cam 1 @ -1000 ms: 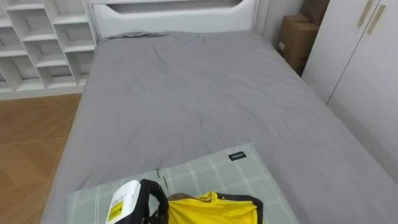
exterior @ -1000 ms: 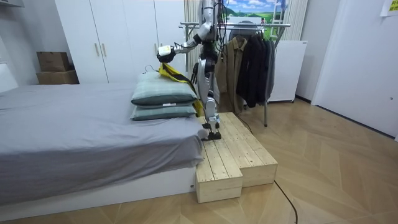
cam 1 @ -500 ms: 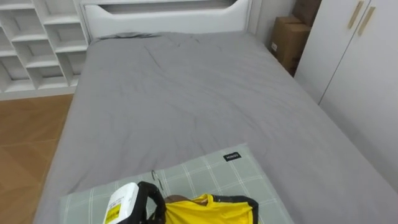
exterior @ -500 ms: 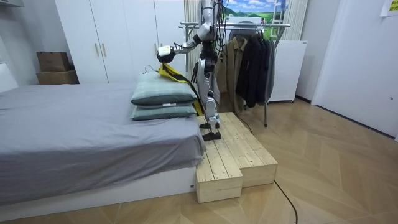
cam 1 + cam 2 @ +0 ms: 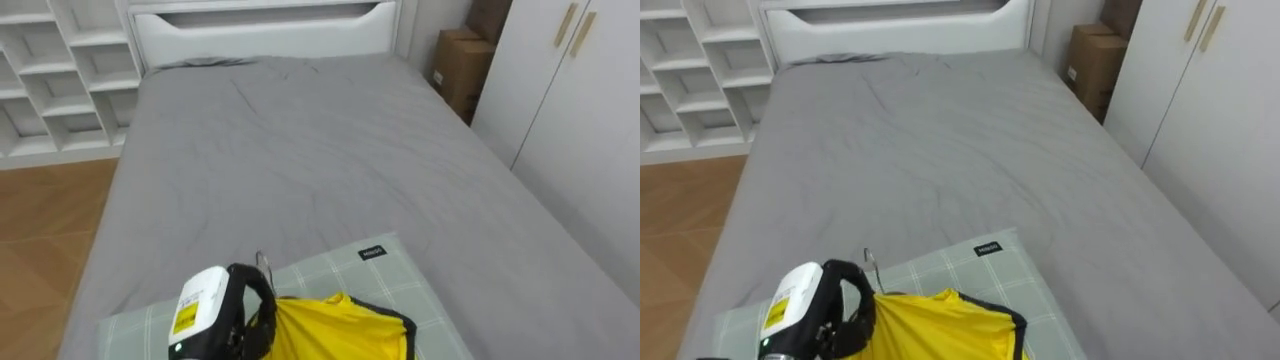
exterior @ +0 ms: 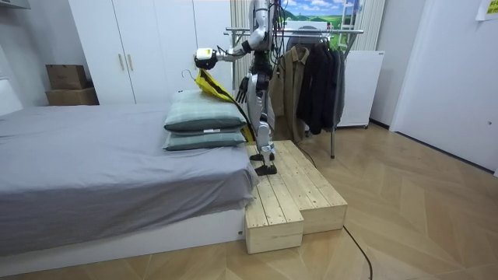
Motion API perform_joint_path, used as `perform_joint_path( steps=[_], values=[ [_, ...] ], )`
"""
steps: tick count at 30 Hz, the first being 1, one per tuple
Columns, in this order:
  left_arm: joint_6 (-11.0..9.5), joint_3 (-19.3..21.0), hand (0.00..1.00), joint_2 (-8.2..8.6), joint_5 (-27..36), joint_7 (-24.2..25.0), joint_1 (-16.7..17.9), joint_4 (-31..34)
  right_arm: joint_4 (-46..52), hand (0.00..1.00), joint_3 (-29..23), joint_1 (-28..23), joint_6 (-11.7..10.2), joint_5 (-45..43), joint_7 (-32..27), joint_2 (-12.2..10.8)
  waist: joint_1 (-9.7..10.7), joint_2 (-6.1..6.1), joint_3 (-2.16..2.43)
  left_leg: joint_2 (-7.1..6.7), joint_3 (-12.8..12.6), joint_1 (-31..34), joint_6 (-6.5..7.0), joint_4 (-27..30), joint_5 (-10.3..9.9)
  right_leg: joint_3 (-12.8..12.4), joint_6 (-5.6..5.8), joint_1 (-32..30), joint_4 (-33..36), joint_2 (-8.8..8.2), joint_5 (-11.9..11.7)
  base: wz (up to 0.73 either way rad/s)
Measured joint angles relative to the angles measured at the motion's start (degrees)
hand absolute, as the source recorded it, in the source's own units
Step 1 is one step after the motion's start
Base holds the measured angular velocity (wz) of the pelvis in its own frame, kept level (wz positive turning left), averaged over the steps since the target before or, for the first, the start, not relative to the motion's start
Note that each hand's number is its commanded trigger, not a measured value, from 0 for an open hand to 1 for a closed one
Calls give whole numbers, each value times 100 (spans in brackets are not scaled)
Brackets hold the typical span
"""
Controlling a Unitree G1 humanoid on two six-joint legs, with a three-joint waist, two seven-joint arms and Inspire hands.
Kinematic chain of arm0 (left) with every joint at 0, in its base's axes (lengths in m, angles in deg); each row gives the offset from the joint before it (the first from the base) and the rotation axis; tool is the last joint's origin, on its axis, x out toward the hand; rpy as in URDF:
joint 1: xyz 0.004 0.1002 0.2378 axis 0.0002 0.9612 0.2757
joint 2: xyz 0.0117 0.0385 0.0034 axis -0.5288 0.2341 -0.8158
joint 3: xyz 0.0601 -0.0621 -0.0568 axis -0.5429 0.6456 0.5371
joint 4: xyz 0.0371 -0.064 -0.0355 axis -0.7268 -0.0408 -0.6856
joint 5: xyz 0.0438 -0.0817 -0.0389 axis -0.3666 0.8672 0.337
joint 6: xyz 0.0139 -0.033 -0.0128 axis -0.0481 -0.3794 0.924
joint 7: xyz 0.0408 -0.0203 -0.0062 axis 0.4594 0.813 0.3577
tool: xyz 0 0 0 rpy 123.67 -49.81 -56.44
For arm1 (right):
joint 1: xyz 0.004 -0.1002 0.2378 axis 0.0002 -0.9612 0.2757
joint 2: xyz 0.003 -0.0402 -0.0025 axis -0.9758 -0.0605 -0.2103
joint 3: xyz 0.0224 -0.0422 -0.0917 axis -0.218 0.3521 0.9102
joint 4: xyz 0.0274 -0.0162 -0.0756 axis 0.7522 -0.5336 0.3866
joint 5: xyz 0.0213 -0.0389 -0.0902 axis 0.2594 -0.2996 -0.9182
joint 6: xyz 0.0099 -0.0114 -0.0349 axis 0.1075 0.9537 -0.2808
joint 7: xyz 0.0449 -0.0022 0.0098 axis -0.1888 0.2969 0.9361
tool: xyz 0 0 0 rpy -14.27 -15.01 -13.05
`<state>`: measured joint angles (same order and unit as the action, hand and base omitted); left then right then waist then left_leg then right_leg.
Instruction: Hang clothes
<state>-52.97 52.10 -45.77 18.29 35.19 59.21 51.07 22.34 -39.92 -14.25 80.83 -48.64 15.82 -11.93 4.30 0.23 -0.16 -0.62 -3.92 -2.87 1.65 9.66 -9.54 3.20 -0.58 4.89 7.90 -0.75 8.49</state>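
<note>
A yellow garment [image 5: 335,325] with dark trim hangs on a hanger whose metal hook [image 5: 262,265] sticks up beside my left hand [image 5: 215,315]. That hand is shut on the hanger at its neck. It holds the garment just above a green checked pillow [image 5: 400,280]. In the room view I stand on a wooden platform [image 6: 292,194] at the bedside, left hand [image 6: 204,56] stretched out over two stacked pillows [image 6: 204,117]. The yellow garment [image 6: 212,85] trails down from it. My right hand [image 6: 243,88] hangs low by my side. A clothes rack [image 6: 311,31] with dark coats stands behind me.
The grey bed [image 5: 300,150] stretches ahead to a white headboard. White wardrobe doors [image 5: 590,120] and a cardboard box [image 5: 455,65] are on the right. White cube shelves [image 5: 60,70] and wooden floor lie to the left.
My left hand has risen with the hanger, and the yellow garment has lifted higher off the pillow. The view has shifted slightly.
</note>
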Motion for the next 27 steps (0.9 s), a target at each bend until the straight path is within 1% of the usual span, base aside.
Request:
perform_joint_path(
  steps=[3, 5, 7, 8, 11, 15, 18, 22, 27],
  values=[
    [-135, 16, 100, -89, -65, -132, -51, 57, 651, 0, -1, -83, -70, -530, -228, 8, 17, -3, -2, 7, -57, -70, 0, -4, 0, -2, 1, 30, -6, 3, 1, -5],
    [-136, 16, 100, -90, -64, -159, -53, 87, 914, 0, -2, -144, -144, -697, -348, 13, 15, 8, -9, 6, -59, -95, 0, -6, 0, -3, 5, 77, -15, 2, 3, 0],
    [-148, 26, 100, -91, -64, -169, -54, 94, 1181, 0, -6, -210, -130, -855, -410, 17, -4, 21, -17, 3, -62, -94, 0, -1, 0, 2, 7, 95, -13, -3, 4, 0],
    [-148, 47, 100, -100, -65, -169, -54, 122, 1474, 0, -11, -295, -117, -1062, -425, 32, -7, 27, -21, 2, -64, -84, 1, 1, 0, 0, 9, 78, -14, -3, 5, 0],
    [-150, 52, 100, -169, -67, -167, -54, 272, 2050, 0, -15, -388, -132, -1401, -454, 60, -4, 31, -22, -1, -64, -92, 1, 2, 0, -5, 12, 57, -14, -5, 7, 0],
    [-176, 21, 100, -242, -67, -175, -45, 411, 2619, 0, -8, -452, -137, -1612, -576, 73, 10, 34, -25, 0, -74, -223, 1, -28, 0, -10, 13, 175, -13, -4, 8, 0],
    [-176, 16, 100, -243, -68, -175, -41, 432, 3111, 0, -7, -550, -132, -1618, -674, 69, -3, 38, -27, 0, -79, -280, 2, -39, -9, -76, 18, 223, -5, 2, 13, 0],
    [-176, 16, 100, -242, -68, -175, -29, 434, 3561, 0, -22, -558, -134, -1745, -824, 61, 4, 35, -26, -2, -82, -287, 9, -34, -14, -94, 19, 242, 17, 2, 13, -2],
    [-176, 23, 100, -241, -121, -175, -29, 435, 4057, 0, -239, -563, -134, -2030, -990, 26, 0, 6, -32, -4, -98, -281, 16, -25, -18, -127, 20, 243, 5, 2, 14, -1]
  ],
)
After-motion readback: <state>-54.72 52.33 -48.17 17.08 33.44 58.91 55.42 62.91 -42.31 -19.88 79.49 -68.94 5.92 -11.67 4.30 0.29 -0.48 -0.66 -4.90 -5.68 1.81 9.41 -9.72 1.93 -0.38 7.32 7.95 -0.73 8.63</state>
